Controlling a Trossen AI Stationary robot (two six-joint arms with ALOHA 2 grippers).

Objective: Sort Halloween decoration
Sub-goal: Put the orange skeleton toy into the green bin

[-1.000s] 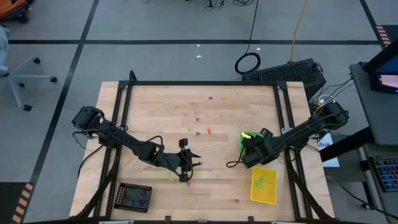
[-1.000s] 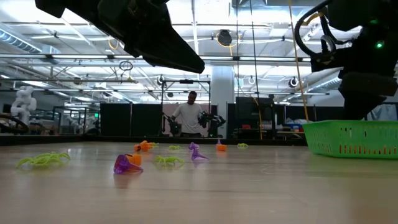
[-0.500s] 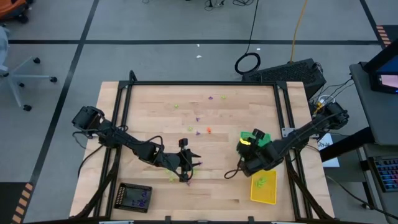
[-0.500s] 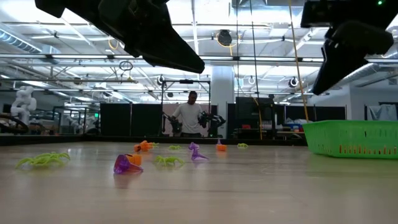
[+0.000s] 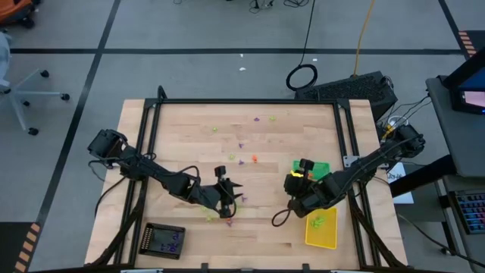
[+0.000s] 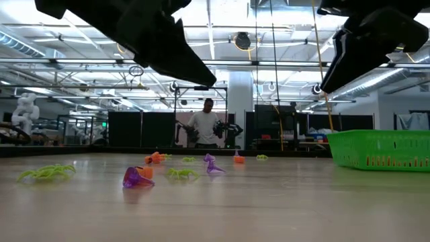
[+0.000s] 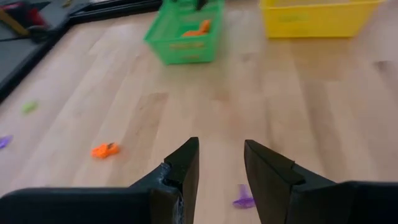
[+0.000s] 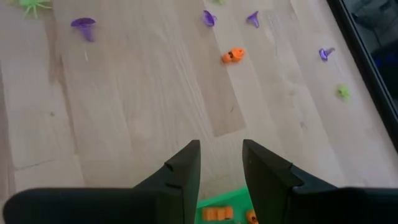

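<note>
Trinkets (image 5: pixel 254 158) of orange, purple and lime plastic lie scattered mid-table on pale wood grain (image 5: pixel 189 129). Left gripper (image 7: pixel 221 163), fingers narrowly apart and empty, hovers by a purple piece (image 7: pixel 244 200). Right gripper (image 8: pixel 221 160), likewise narrow and empty, hangs over the slotted green tray (image 5: pixel 321 168).

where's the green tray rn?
High view: the green tray sits on the table's right half, just beyond the yellow tray, partly hidden under the right gripper.
</note>
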